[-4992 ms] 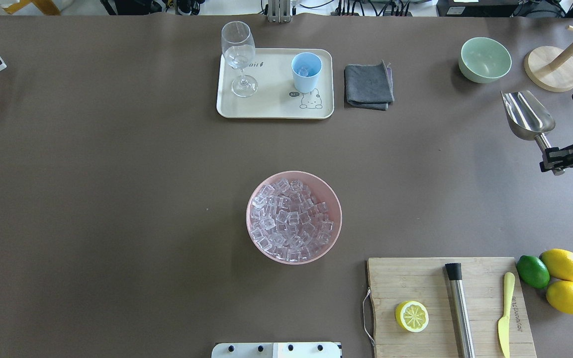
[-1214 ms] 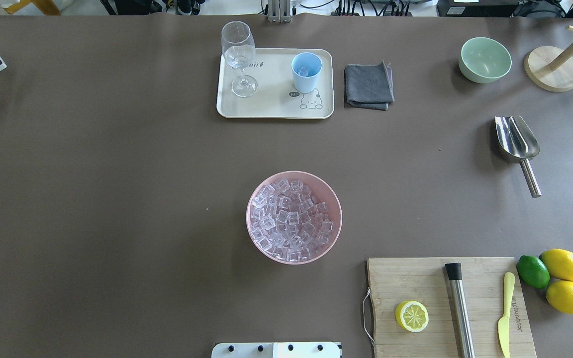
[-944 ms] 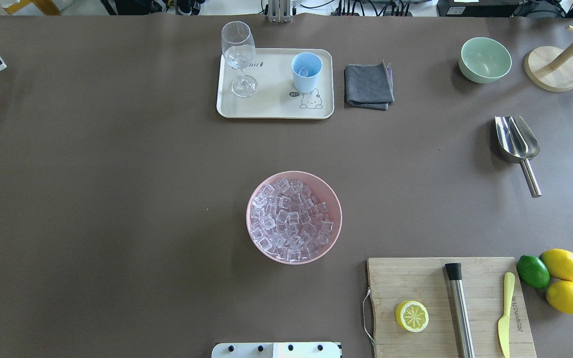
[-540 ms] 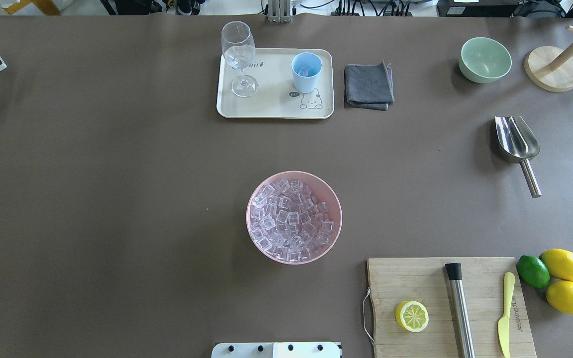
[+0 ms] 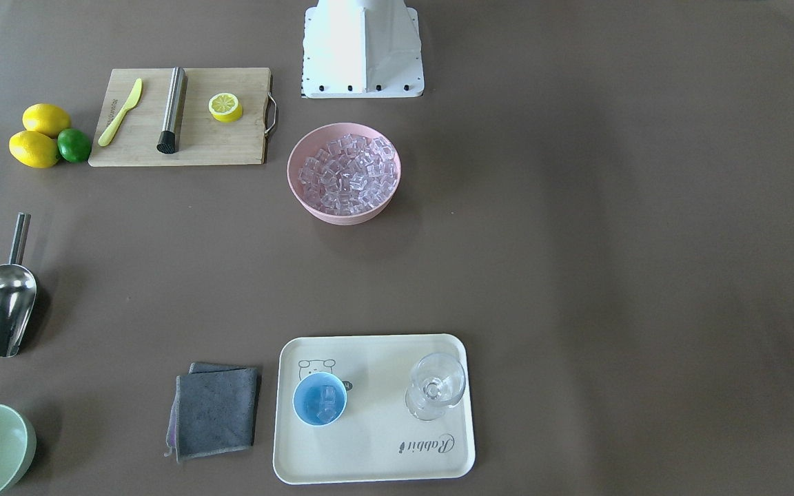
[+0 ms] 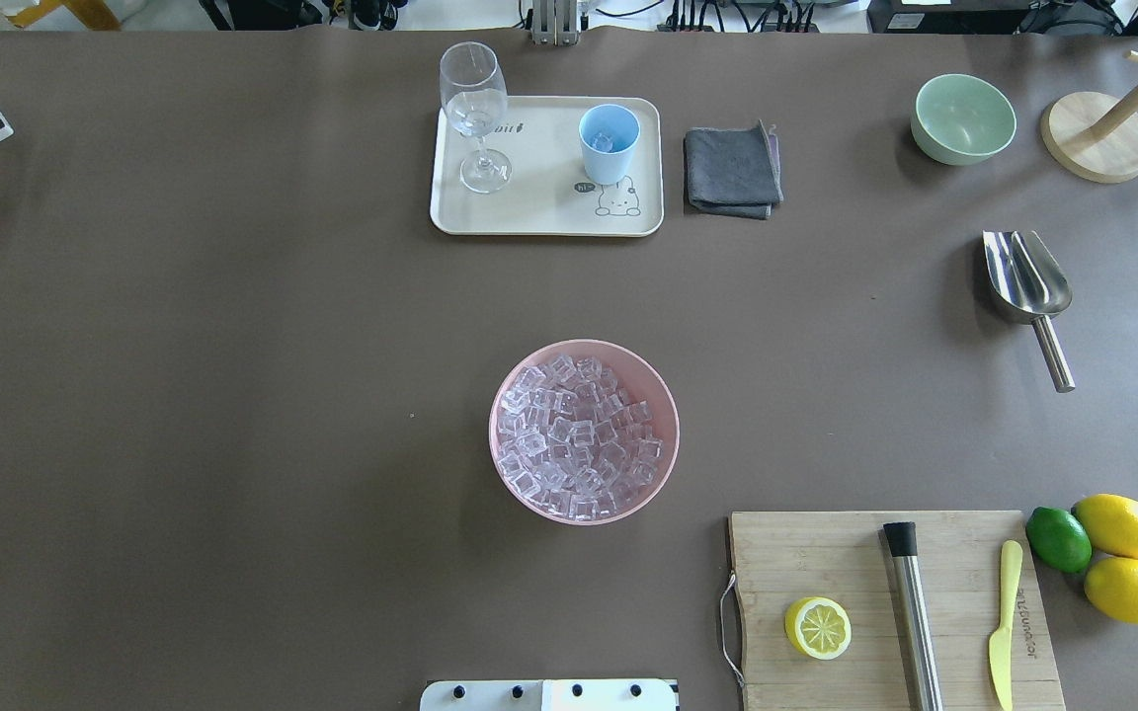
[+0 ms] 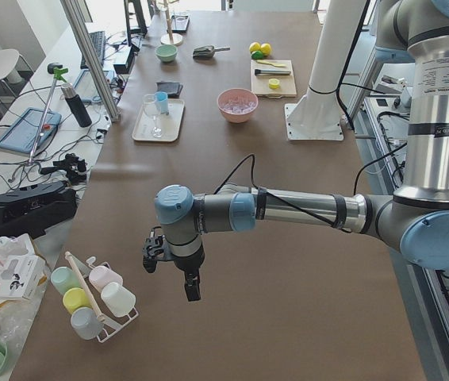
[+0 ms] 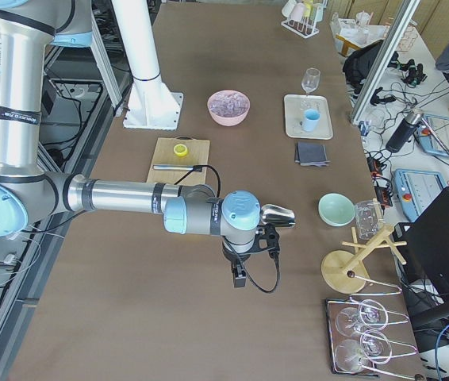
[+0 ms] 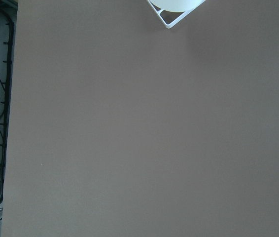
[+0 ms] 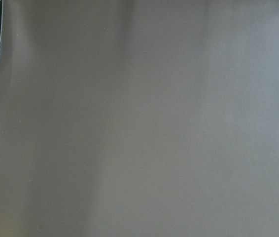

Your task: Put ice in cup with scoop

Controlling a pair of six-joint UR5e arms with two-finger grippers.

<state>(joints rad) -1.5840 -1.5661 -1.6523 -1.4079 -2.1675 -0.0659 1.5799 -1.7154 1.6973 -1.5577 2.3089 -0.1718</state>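
The steel scoop (image 6: 1028,286) lies on the table at the right, handle toward the robot; it also shows in the front view (image 5: 3,303). The light-blue cup (image 6: 609,148) stands on a cream tray (image 6: 539,212) and holds a few ice cubes (image 5: 324,403). A pink bowl (image 6: 668,395) at the centre is full of ice (image 6: 579,434). My left gripper (image 7: 189,287) and right gripper (image 8: 239,278) show only in the side views, so I cannot tell whether they are open or shut. The right one hangs beside the scoop (image 8: 278,214).
A stemmed glass (image 6: 475,118) shares the tray. A grey cloth (image 6: 732,170), a pale green bowl (image 6: 962,118) and a wooden stand (image 6: 1097,138) are at the back right. A cutting board (image 6: 826,553) with a lemon half, steel cylinder and knife sits front right beside whole citrus.
Five seconds ago the right gripper held the scoop's handle, raised at the right edge. Now the scoop lies on the table, nearer the robot, and the gripper is out of the overhead view.
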